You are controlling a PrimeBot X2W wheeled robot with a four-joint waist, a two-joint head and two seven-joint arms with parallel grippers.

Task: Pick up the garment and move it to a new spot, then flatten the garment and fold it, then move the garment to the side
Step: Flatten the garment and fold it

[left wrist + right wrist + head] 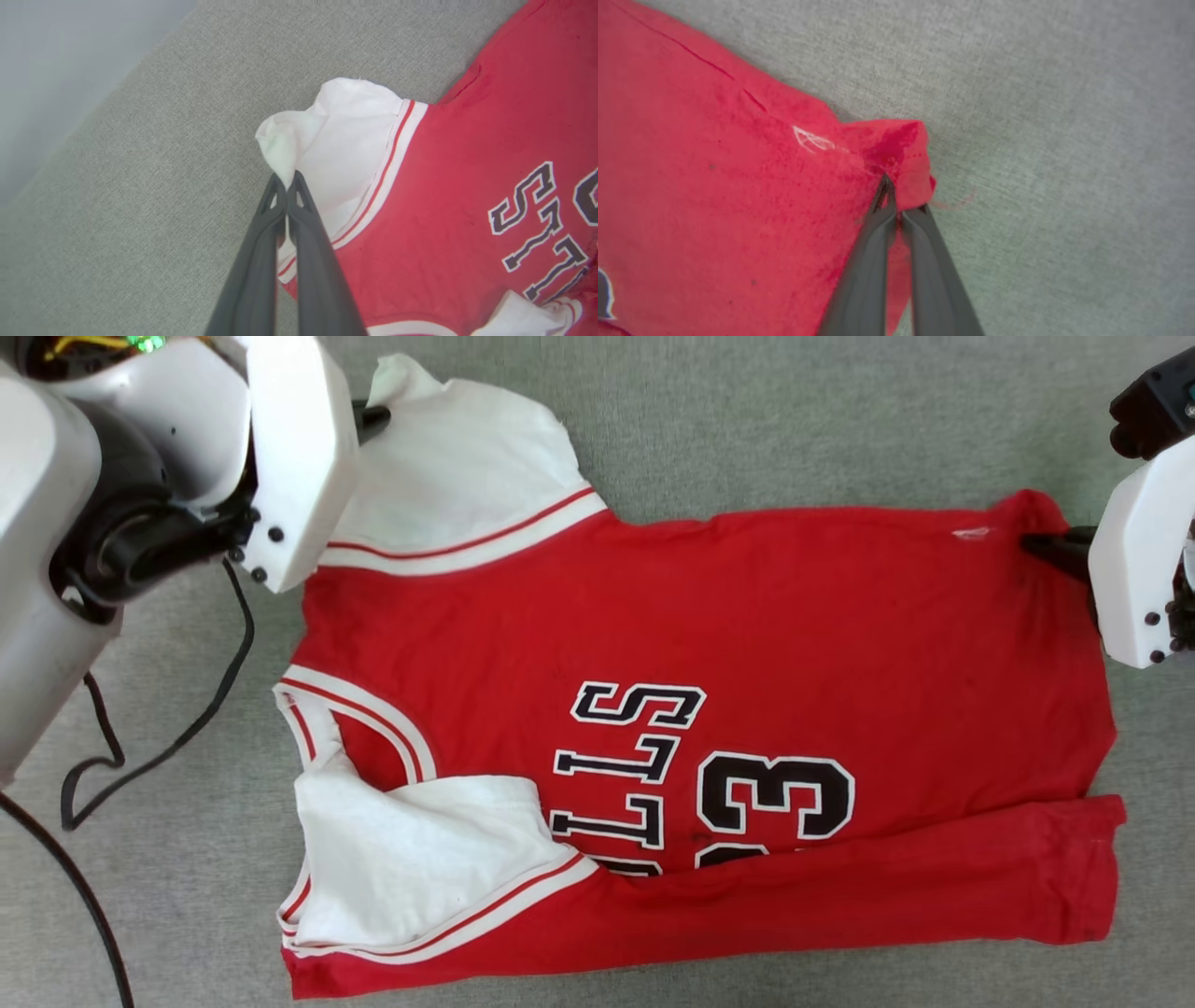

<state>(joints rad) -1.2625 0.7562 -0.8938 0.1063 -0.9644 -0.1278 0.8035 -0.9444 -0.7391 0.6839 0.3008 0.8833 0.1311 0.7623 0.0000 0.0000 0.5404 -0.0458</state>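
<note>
Bench (747, 420) covered in grey woven fabric, seen from above. The garment (747, 607) lies spread on it front side up, collar toward the robot's left and hem toward its right. The near long edge is folded up over the lower part of the black lettering (635, 756). The near white sleeve (420, 859) is folded onto the chest, and the far white sleeve (457, 476) lies spread outward. Left claw (286, 179): fingers pressed together, pinching the tip of the far sleeve. Right claw (901, 193): fingers pressed together, pinching the far hem corner. Black cable (187, 728) loops at the left. A small white mark (971, 533) lies just beside the pinched corner.
</note>
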